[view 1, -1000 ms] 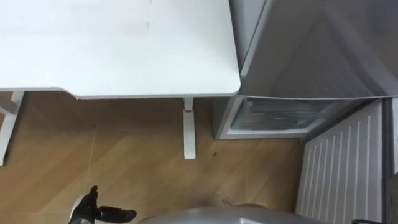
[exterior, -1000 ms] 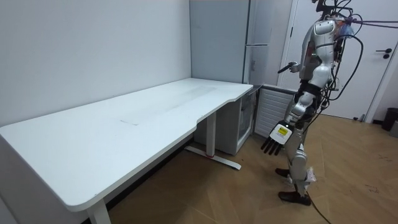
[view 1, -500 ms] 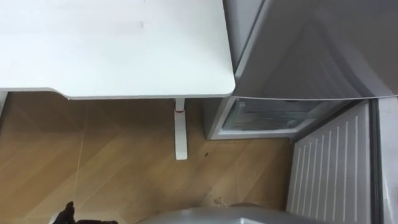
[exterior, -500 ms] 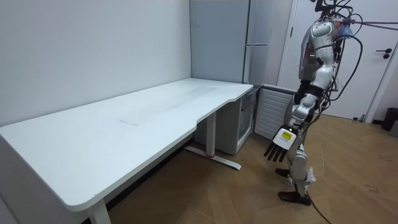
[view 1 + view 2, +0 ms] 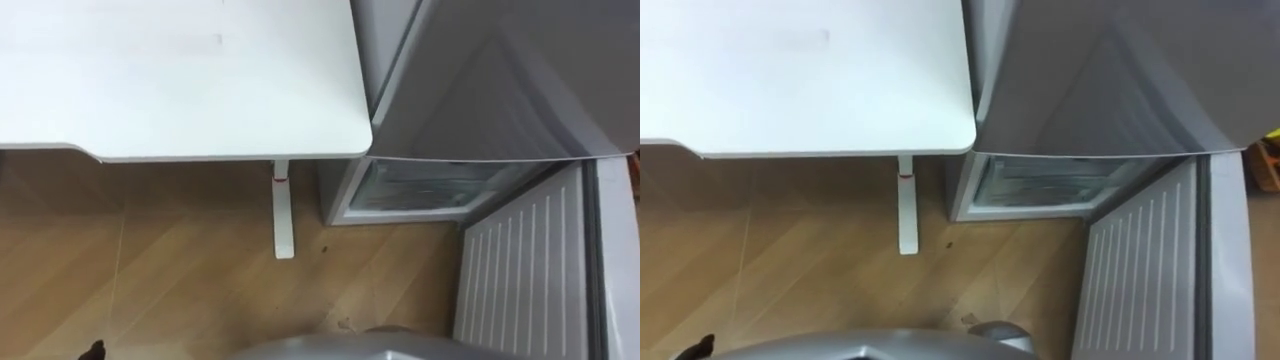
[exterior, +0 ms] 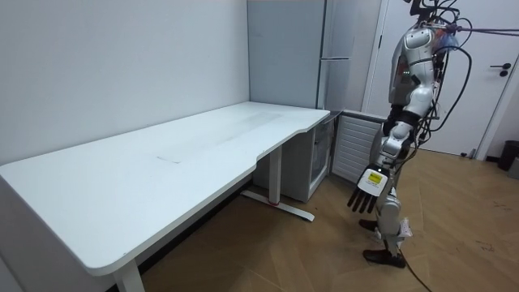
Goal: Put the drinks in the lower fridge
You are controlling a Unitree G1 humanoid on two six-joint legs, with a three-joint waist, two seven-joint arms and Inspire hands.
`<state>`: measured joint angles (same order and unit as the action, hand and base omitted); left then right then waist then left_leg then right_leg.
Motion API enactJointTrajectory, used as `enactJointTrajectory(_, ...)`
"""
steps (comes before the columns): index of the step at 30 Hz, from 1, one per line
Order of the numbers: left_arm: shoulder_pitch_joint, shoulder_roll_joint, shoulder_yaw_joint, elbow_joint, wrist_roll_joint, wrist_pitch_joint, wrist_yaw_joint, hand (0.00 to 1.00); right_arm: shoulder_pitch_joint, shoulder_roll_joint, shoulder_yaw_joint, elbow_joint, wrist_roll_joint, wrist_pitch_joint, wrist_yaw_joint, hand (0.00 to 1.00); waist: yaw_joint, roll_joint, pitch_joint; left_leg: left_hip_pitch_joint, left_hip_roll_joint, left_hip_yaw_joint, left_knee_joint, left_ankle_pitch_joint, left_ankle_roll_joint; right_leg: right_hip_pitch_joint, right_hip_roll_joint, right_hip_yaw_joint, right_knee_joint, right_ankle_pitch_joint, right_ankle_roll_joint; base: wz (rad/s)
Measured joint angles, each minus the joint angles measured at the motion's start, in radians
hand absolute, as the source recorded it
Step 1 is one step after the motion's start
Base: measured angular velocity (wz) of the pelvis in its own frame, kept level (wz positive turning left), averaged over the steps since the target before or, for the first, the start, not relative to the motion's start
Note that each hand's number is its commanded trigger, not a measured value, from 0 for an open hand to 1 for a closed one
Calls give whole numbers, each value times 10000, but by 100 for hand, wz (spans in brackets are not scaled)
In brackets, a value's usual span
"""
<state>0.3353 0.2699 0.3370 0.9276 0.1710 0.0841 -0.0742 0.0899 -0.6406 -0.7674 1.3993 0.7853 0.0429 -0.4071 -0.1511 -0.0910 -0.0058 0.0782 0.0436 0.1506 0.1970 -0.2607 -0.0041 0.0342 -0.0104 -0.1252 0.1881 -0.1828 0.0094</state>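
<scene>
The grey fridge [image 5: 500, 70] stands to the right of the white table [image 5: 180, 70]. Its lower compartment [image 5: 430, 188] is open, and the white ribbed door [image 5: 520, 275] is swung out toward me on the right. In the room view I stand upright on the wooden floor in front of that open door [image 6: 350, 146]. My left hand [image 6: 367, 188] hangs at my side by the thigh with straight fingers and holds nothing. A dark fingertip of it pokes in at the bottom left edge [image 5: 95, 350].
The table's white leg [image 5: 283, 210] stands on the wood floor just left of the fridge. In the room view the long table [image 6: 162, 162] runs along the wall, and a white room door [image 6: 495, 73] is behind me.
My left hand has shifted a little and nearly left the eye view's bottom edge. In the room view my right hand, raised a second ago, has gone behind my body. The head camera has shifted right.
</scene>
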Motion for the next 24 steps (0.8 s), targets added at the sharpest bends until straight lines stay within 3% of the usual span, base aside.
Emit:
enactJointTrajectory(5, -196, 0, 3, 180, 189, 31, -15, 0, 305, 754, 203, 0, -28, 156, 865, 0, 188, 136, 18, 61, 2, -47, 3, 0, -1, 96, -7, -113, 8, 5, -8, 4)
enactJointTrajectory(9, -414, 2, 20, 236, 200, 29, -19, 0, 65, 816, 401, -25, 1, 322, 1265, 0, 229, 157, 37, 62, -2, -65, 42, 0, -1, 115, -11, -127, 8, 5, -8, 1)
enactJointTrajectory(12, -692, 0, -120, 337, 207, 28, -41, 0, 0, 896, 1090, -262, 110, 311, 1539, 0, 263, 179, 80, 77, 0, -87, 60, -1, -1, 137, -10, -126, -13, 4, -8, 0)
enactJointTrajectory(14, -824, 5, -426, 320, 215, 25, -46, 0, 7, 1165, 1519, -552, 382, 203, 1789, 0, 370, 174, 92, 60, 5, -86, 38, -2, -3, 81, -4, -123, -37, 1, -7, -2)
enactJointTrajectory(15, -966, -2, -656, 331, 210, 18, -85, 0, 128, 1383, 1903, -850, 458, 18, 1783, 0, 493, 178, 96, 10, 7, -88, 36, -3, -4, 4, -3, -112, -31, 2, -8, -7)
enactJointTrajectory(18, -1060, -46, -906, 409, 207, 14, -312, 0, 184, 1614, 2654, -1620, 545, 11, 2175, 0, 600, 235, 90, -12, 21, 75, 13, -2, -3, -54, 11, 7, -5, 24, -19, -21)
enactJointTrajectory(19, -1125, -53, -1047, 341, 215, 15, -428, 0, 256, 1720, 3228, -2313, 529, 22, 2433, 0, 744, 222, 52, -14, 47, 234, -20, -2, -3, -172, 33, 158, 22, 65, -29, -42)
enactJointTrajectory(20, -1126, -48, -1138, 302, 215, 18, -535, 0, 342, 1807, 4056, -3360, 523, 15, 2696, 0, 788, 301, 139, -63, 80, 372, 14, -2, -3, -247, 47, 202, 8, 145, -47, -42)
enactJointTrajectory(21, -1109, -19, -1270, 292, 206, 31, -565, 0, 464, 1838, 4470, -3972, 520, 8, 2829, 0, 792, 243, 99, -119, 92, 389, 33, -2, -3, -316, 66, 235, -1, 188, -54, -27)
enactJointTrajectory(22, -1138, 84, -1667, 134, 185, 42, -618, 0, 792, 1865, 5290, -5350, 526, -12, 3024, 0, 804, 297, 134, -206, 125, 408, 49, -2, -4, -414, 106, 286, -4, 239, -73, -14)
enactJointTrajectory(24, -1263, 212, -2212, 48, 148, 46, -678, 0, 1270, 1836, 6194, -7043, 523, -73, 3468, 0, 894, 273, 120, -290, 174, 426, 116, -2, -6, -502, 165, 339, -2, 286, -118, -15)
